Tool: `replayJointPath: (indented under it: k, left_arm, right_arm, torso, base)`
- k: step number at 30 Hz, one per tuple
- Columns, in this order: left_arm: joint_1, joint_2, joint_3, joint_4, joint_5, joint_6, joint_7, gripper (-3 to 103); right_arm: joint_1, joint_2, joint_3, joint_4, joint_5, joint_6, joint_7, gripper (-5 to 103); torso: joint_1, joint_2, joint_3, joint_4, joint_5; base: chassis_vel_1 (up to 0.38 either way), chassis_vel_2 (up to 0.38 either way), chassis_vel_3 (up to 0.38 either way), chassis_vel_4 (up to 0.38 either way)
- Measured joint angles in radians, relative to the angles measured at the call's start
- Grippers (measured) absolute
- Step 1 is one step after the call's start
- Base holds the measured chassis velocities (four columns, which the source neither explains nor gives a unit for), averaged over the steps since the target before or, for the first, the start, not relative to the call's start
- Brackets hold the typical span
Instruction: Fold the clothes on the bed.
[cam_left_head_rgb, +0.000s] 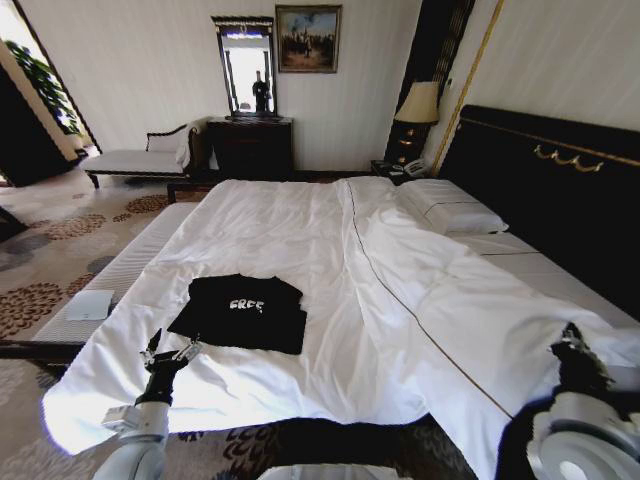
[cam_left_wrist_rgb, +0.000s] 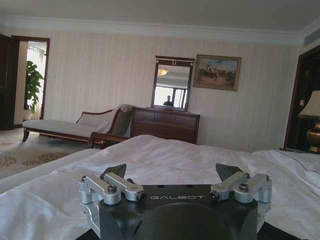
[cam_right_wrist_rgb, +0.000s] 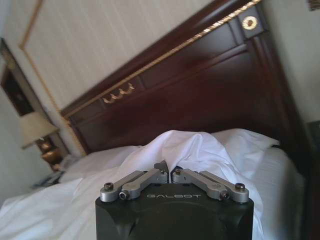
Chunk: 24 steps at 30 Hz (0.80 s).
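Note:
The clothes (cam_left_head_rgb: 242, 312), a black T-shirt with white lettering, lie on the white duvet of the bed (cam_left_head_rgb: 300, 225), near its foot on my left side, with the sleeves tucked in. My left gripper (cam_left_head_rgb: 170, 350) hovers just short of the shirt's near left corner, fingers spread wide and empty; the left wrist view shows this left gripper (cam_left_wrist_rgb: 171, 172) open over white bedding. My right gripper (cam_left_head_rgb: 572, 345) is low at the bed's right edge. In the right wrist view the right gripper (cam_right_wrist_rgb: 167, 170) is shut, tips meeting at a raised peak of white duvet (cam_right_wrist_rgb: 190, 145).
A dark gold-trimmed headboard (cam_left_head_rgb: 540, 190) and pillows (cam_left_head_rgb: 450, 210) stand at the right. A padded bench with a pale flat item (cam_left_head_rgb: 90, 305) runs along the bed's left side. A chaise (cam_left_head_rgb: 140, 160), dresser (cam_left_head_rgb: 250, 145) and lamp (cam_left_head_rgb: 420, 105) line the far wall.

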Motion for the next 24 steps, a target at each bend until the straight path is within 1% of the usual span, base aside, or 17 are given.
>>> replayJointPath:
  k: [2, 4, 6, 8, 11, 12, 18, 19, 22, 23, 24]
  left_arm:
    - [-0.003, -0.011, 0.009, 0.006, 0.005, -0.002, 0.000, 100]
    - [-0.004, -0.015, 0.012, 0.008, 0.007, -0.002, 0.000, 100]
    - [-0.006, -0.021, 0.017, 0.010, 0.011, -0.003, 0.000, 100]
    - [-0.006, -0.022, 0.017, 0.010, 0.013, -0.003, 0.000, 100]
    - [-0.003, -0.026, 0.017, 0.010, 0.016, -0.003, 0.000, 100]
    - [-0.003, -0.026, 0.017, 0.010, 0.016, -0.003, 0.000, 100]
    - [0.018, -0.027, 0.012, -0.004, 0.026, -0.006, 0.000, 100]
    - [0.018, -0.027, 0.012, -0.004, 0.026, -0.006, 0.000, 100]
    - [0.029, -0.024, 0.007, -0.011, 0.027, -0.008, 0.000, 100]
    - [0.033, -0.022, 0.005, -0.012, 0.027, -0.009, 0.000, 100]
    - [0.033, -0.022, 0.005, -0.012, 0.027, -0.009, 0.000, 100]
  right_arm:
    - [-0.017, 0.016, -0.006, -0.040, -0.002, 0.007, 0.043, 0]
    - [-0.020, 0.020, -0.009, -0.062, -0.003, 0.013, 0.054, 0]
    - [-0.020, 0.024, -0.015, -0.126, -0.017, 0.032, 0.067, 0]
    - [-0.019, 0.024, -0.018, -0.151, -0.022, 0.038, 0.068, 0]
    - [-0.010, 0.017, -0.036, -0.262, -0.003, 0.052, 0.076, 0]
    - [-0.010, 0.017, -0.036, -0.262, -0.003, 0.052, 0.076, 0]
    - [0.033, 0.003, -0.094, -0.406, 0.015, 0.051, 0.075, 0]
    - [0.033, 0.003, -0.094, -0.406, 0.015, 0.051, 0.075, 0]
    - [0.067, -0.022, -0.122, -0.516, 0.001, 0.037, 0.068, 0]
    - [0.084, -0.035, -0.134, -0.562, -0.018, 0.031, 0.067, 0]
    - [0.084, -0.035, -0.134, -0.562, -0.018, 0.031, 0.067, 0]
  torso:
    - [0.000, 0.000, 0.000, -0.0001, 0.0000]
    - [0.000, 0.000, 0.000, 0.0000, 0.0000]
    - [0.000, 0.000, 0.000, 0.0004, 0.0000]
    - [0.000, 0.000, 0.000, 0.0003, 0.0001]
    - [0.000, 0.000, 0.000, 0.0006, 0.0001]
    - [0.000, 0.000, 0.000, 0.0006, 0.0001]
    - [0.000, 0.000, 0.000, 0.0003, -0.0001]
    - [0.000, 0.000, 0.000, 0.0003, -0.0001]
    - [0.000, 0.000, 0.000, 0.0005, 0.0001]
    - [0.000, 0.000, 0.000, 0.0006, 0.0002]
    - [0.000, 0.000, 0.000, 0.0006, 0.0002]
  base:
    - [0.000, 0.000, 0.000, 0.000]
    - [0.000, 0.000, 0.000, 0.000]
    - [0.000, 0.000, 0.000, 0.000]
    - [0.000, 0.000, 0.000, 0.000]
    - [0.000, 0.000, 0.000, 0.000]
    - [0.000, 0.000, 0.000, 0.000]
    - [0.000, 0.000, 0.000, 0.000]
    - [0.000, 0.000, 0.000, 0.000]
    - [0.000, 0.000, 0.000, 0.000]
    - [0.000, 0.000, 0.000, 0.000]
    - [0.000, 0.000, 0.000, 0.000]
